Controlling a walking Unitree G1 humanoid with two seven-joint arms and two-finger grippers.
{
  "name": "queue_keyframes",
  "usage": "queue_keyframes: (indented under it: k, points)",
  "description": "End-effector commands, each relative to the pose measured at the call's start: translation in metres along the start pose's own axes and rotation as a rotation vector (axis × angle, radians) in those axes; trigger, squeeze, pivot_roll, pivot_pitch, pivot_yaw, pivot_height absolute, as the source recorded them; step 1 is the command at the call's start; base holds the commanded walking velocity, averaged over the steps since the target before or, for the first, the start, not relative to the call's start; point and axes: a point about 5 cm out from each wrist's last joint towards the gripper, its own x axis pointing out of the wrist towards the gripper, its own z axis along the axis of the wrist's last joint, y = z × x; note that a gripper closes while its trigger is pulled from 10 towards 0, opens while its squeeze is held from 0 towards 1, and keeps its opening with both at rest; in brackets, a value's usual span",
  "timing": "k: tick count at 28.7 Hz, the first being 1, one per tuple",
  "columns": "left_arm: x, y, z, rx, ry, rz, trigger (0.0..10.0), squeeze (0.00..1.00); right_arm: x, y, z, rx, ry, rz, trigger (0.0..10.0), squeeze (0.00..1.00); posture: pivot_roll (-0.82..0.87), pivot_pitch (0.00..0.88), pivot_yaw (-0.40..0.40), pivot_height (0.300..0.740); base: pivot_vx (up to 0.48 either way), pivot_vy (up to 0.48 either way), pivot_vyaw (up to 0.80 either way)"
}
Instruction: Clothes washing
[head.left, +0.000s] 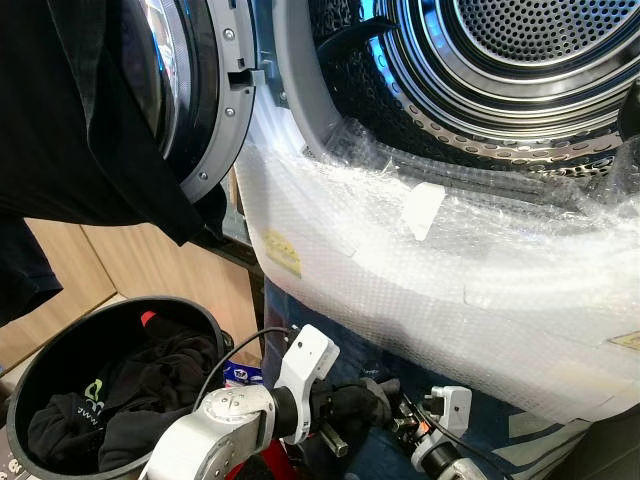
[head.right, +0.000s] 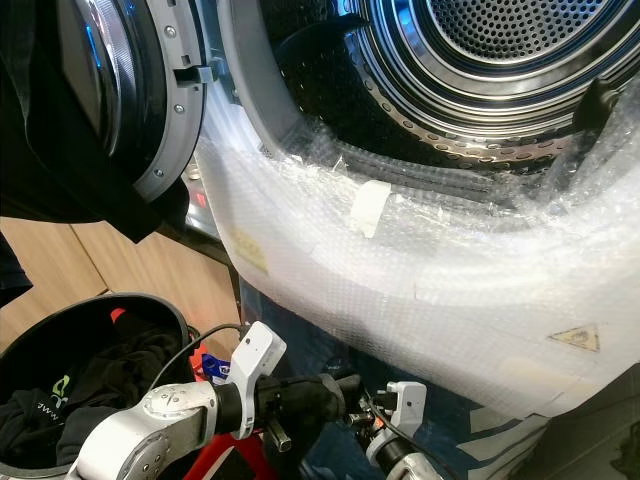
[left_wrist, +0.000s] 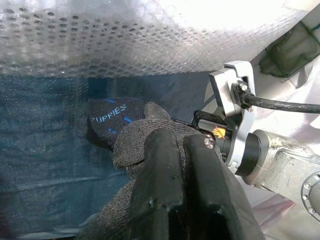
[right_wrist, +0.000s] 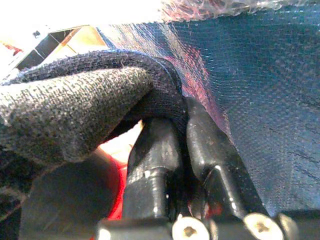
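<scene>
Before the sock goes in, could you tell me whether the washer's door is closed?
No, the door is swung open to the left and the drum is exposed, while both pincers hold the sock below it.

The two head views look forward and down from close in front of the washing machine, taking in its open drum, the swung-out door on the left, the bubble wrap across the front, and the black laundry basket low on the left. Both share that scene (the right eye sits slightly to the side, so everything lies further left in its picture). The left wrist view looks along the left hand, very near a dark sock under the bubble wrap, and takes in the right arm's wrist. The right wrist view, nearer still, looks along the right hand at dark knit cloth against blue mesh.
</scene>
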Motion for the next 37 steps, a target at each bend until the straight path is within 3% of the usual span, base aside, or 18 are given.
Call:
queue_keyframes:
  k: [1,4,12,17,18,20,22,23,26,27,29,32,37]
  points:
    - [-0.003,0.0,0.0,0.035,0.003,0.011,10.0,1.0,0.0,-0.001,0.004,-0.011,-0.013,0.005,0.0,0.0,0.17,0.0,0.018,0.74,0.0,0.0,0.0]
    - [-0.009,0.006,0.0,0.081,0.027,0.054,10.0,1.0,0.0,-0.003,0.007,-0.021,-0.016,0.002,0.0,0.0,0.17,0.0,0.02,0.74,0.0,0.0,0.0]
    - [-0.025,0.014,-0.005,0.106,0.069,0.135,10.0,1.0,-0.002,-0.006,0.008,-0.04,-0.007,-0.003,0.0,0.0,0.18,0.0,0.015,0.74,0.0,0.0,0.0]
    - [-0.04,0.037,0.004,0.132,-0.066,0.376,10.0,1.0,-0.004,-0.005,0.008,-0.048,0.003,0.057,0.0,0.0,0.19,0.0,0.013,0.74,0.0,0.0,0.0]
    - [-0.044,0.041,0.006,0.153,-0.095,0.426,10.0,0.0,-0.005,-0.004,0.007,-0.053,0.014,0.089,0.0,0.0,0.19,0.0,0.014,0.74,0.0,0.0,0.0]
    - [-0.049,0.047,0.008,0.175,-0.123,0.493,10.0,0.0,-0.007,-0.002,0.005,-0.057,0.031,0.132,0.0,0.0,0.19,0.0,0.014,0.74,0.0,0.0,0.0]
    - [-0.069,0.069,0.007,0.212,-0.176,0.739,10.0,0.0,-0.013,0.004,-0.001,-0.072,0.089,0.241,0.0,0.0,0.19,0.0,0.012,0.74,0.0,0.0,0.0]
    - [-0.073,0.072,0.007,0.226,-0.186,0.781,10.0,0.0,-0.014,0.005,-0.003,-0.074,0.099,0.262,0.0,0.0,0.19,0.0,0.011,0.74,0.0,0.0,0.0]
    - [-0.093,0.092,0.001,0.161,-0.228,0.985,10.0,0.0,-0.019,0.01,-0.006,-0.083,0.132,0.348,0.0,0.0,0.19,0.0,0.011,0.74,0.0,0.0,0.0]
    - [-0.093,0.092,0.001,0.161,-0.228,0.985,10.0,0.0,-0.019,0.01,-0.006,-0.083,0.132,0.348,0.0,0.0,0.19,0.0,0.011,0.74,0.0,0.0,0.0]
    - [-0.113,0.107,-0.005,0.197,-0.218,1.146,10.0,0.0,-0.025,0.017,-0.009,-0.1,0.164,0.452,0.0,0.0,0.19,0.0,0.01,0.74,0.0,0.0,0.0]
    - [-0.12,0.111,-0.007,0.185,-0.221,1.185,10.0,0.0,-0.027,0.02,-0.007,-0.111,0.167,0.485,0.0,0.0,0.19,0.0,0.011,0.74,0.0,0.0,0.0]
    - [-0.131,0.12,-0.014,0.217,-0.227,1.264,10.0,0.0,-0.041,0.044,0.008,-0.171,0.16,0.66,0.0,0.0,0.19,0.0,0.011,0.74,0.0,0.0,0.0]
